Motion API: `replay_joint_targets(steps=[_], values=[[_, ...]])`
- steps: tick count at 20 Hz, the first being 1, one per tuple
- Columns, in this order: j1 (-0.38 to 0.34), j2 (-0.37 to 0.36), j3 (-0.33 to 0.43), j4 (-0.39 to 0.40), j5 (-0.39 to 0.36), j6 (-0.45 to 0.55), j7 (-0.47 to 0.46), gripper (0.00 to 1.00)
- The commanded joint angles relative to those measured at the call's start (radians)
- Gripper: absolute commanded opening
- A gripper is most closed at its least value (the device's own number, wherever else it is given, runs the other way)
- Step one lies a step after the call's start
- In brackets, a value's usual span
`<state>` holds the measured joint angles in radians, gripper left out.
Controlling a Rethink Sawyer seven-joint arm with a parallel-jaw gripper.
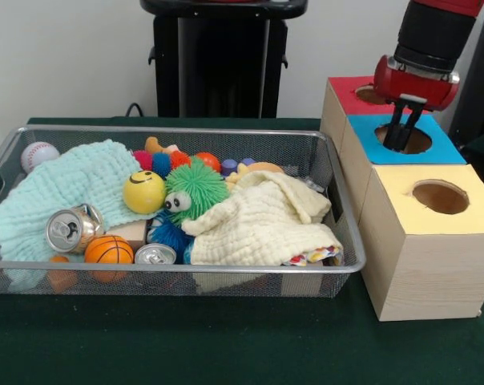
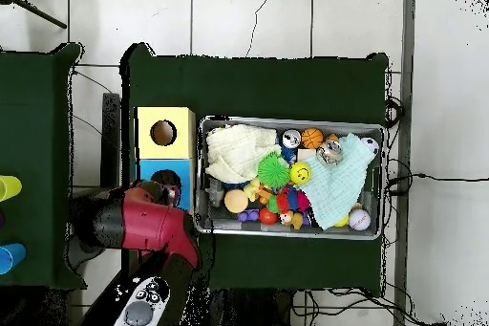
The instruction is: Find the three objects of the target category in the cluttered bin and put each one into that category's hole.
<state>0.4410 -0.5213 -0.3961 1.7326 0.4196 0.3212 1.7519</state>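
While the front view has the gripper at the blue box's hole, fingers narrowly parted and holding nothing I can see, the wire basket sits beside it on green cloth, long axis crosswise, with two cans and two cloths; no bottles show. Overhead, tiled floor surrounds the table; the gripper is partly hidden.

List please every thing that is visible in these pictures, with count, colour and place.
Silver wire-mesh basket: 1, on green table.
Silver drink cans: 2, front left in basket.
Mint green cloth: 1, left in basket.
Cream cloth: 1, right in basket.
Yellow smiley ball: 1, centre.
Green spiky ball with eyes: 1, centre.
Orange basketball toy: 1, front.
White baseball: 1, far left corner.
Wooden boxes with holes: 3, yellow, blue and red tops, right of basket.
Gripper: 1, red and black, over blue box's hole.
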Motion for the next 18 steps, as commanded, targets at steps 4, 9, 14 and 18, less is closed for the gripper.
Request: replay_joint_targets(steps=[4,9,14,18], values=[[-0.121,-0.070,0.118,-0.051,0.049,0.201,0.197,0.00],[-0.134,-0.104,0.055,-0.136,-0.017,0.337,0.160,0.00],[-0.152,-0.137,0.020,-0.195,-0.062,0.464,0.132,0.00],[-0.163,-0.148,0.003,-0.228,-0.105,0.490,0.097,0.00]])
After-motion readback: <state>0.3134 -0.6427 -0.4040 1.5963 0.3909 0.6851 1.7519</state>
